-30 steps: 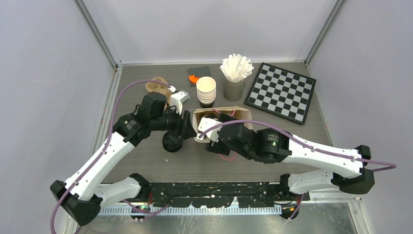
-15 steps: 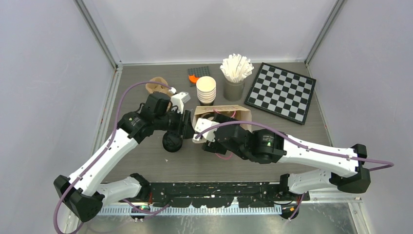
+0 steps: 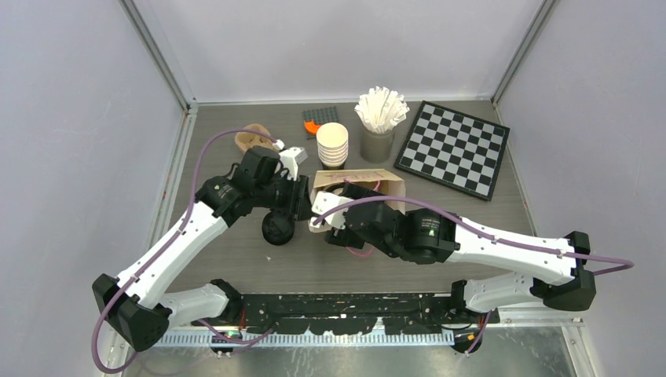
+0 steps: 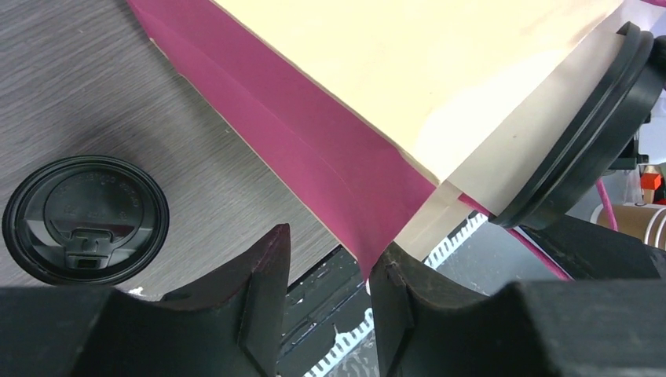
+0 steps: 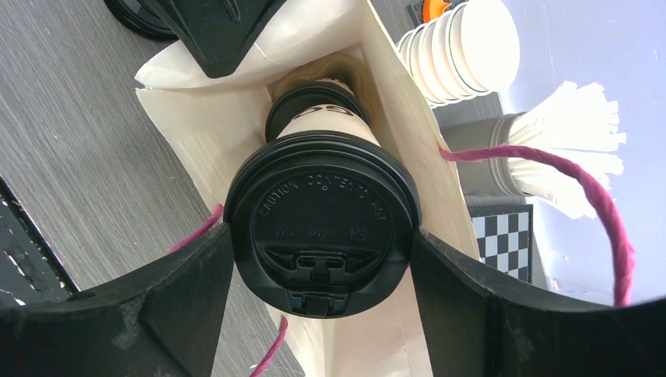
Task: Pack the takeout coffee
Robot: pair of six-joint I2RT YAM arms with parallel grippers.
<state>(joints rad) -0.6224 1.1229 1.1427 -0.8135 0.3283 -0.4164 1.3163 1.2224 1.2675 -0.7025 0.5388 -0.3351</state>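
The right gripper (image 5: 322, 263) clamps a small cream-white paper cup with a round black plastic lid (image 5: 322, 212) by the lid's sides. The cup lies tilted at the mouth of the cream paper bag with magenta handles (image 5: 196, 157). A second lidded cup (image 5: 314, 106) sits deeper inside. The left gripper (image 4: 326, 294) is closing on the bag's edge. Over the last second the held cup shifts slightly left in the overhead frame. Insertion appears under way.
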